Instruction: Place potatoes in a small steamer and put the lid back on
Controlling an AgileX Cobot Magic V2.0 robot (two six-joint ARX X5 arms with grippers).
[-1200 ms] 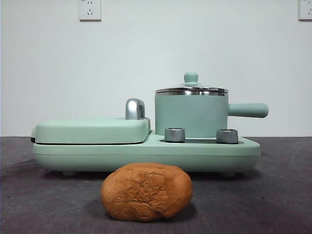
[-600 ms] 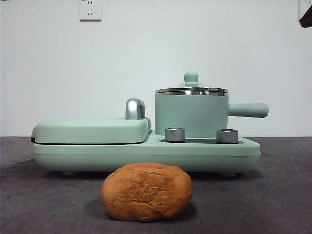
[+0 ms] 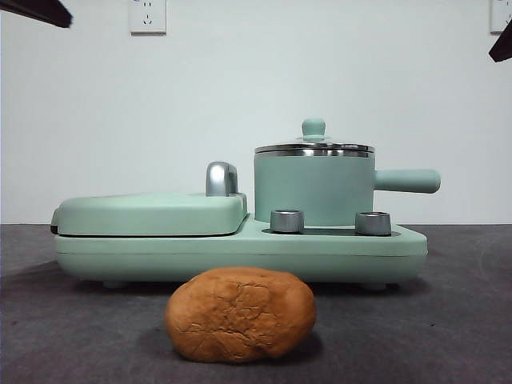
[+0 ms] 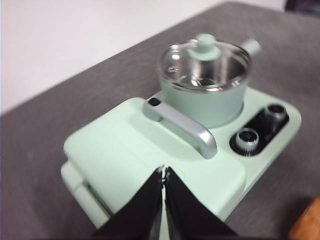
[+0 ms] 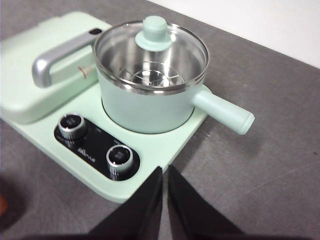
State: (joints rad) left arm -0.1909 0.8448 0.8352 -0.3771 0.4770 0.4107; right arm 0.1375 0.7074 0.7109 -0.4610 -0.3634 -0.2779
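Note:
The orange-brown cracked potato (image 3: 240, 314) lies on the dark table in front of the cooker; a sliver of it (image 4: 306, 225) shows in the left wrist view. The small mint-green steamer (image 3: 314, 189) (image 4: 205, 95) (image 5: 147, 95) stands on the cooker's right half, handle pointing right. Its glass lid (image 3: 314, 144) (image 4: 204, 62) (image 5: 151, 52) with a mint knob rests on it. My left gripper (image 4: 163, 171) hovers shut above the flat griddle cover. My right gripper (image 5: 165, 170) hangs shut above the cooker's front edge near the knobs. Both arms show only as black tips (image 3: 36, 11) (image 3: 502, 44) at the front view's top corners.
The mint-green cooker base (image 3: 240, 252) carries a flat griddle cover (image 3: 152, 212) with a chrome handle (image 3: 221, 178) on its left and two metal knobs (image 3: 286, 221) (image 3: 373, 223) at the front right. A white wall with sockets stands behind.
A black arm tip has entered the front view's top left corner, and the tip at the top right has come down a little. The potato, steamer and lid have not moved.

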